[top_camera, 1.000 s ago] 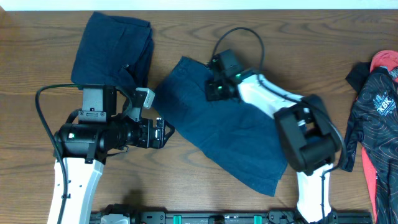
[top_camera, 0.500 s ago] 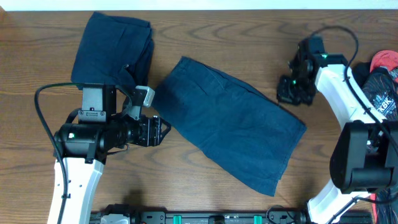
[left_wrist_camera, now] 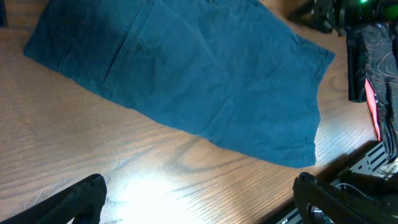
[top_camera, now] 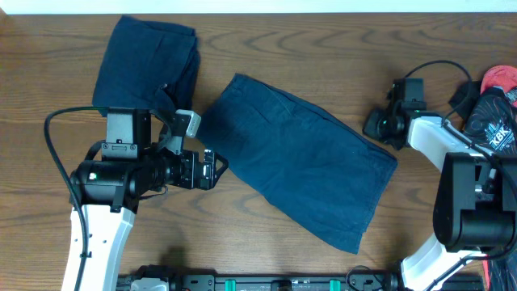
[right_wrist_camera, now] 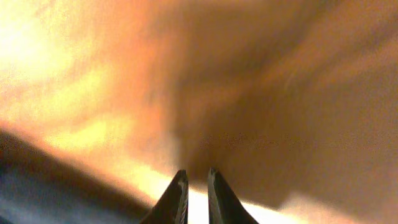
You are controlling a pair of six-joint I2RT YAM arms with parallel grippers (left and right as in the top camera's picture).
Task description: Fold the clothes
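A dark navy garment (top_camera: 295,158) lies flat and slanted in the middle of the table, folded into a long rectangle; it fills the top of the left wrist view (left_wrist_camera: 186,74). A second navy bundle (top_camera: 145,65) rests at the back left. My left gripper (top_camera: 216,168) hovers just off the slanted garment's left edge, open wide over bare wood (left_wrist_camera: 202,199), holding nothing. My right gripper (top_camera: 373,125) sits beside the garment's right corner, off the cloth. Its fingers (right_wrist_camera: 197,186) stand almost together with a thin slit between them and nothing in it; that view is blurred.
A black and red patterned garment (top_camera: 493,121) is heaped at the table's right edge, close behind the right arm, and shows in the left wrist view (left_wrist_camera: 379,81). A black rail (top_camera: 283,283) runs along the front edge.
My right arm has swung from over the middle garment to the right and now sits beside its right corner. The left gripper narrowed briefly and widened again; the garment lies uncovered.
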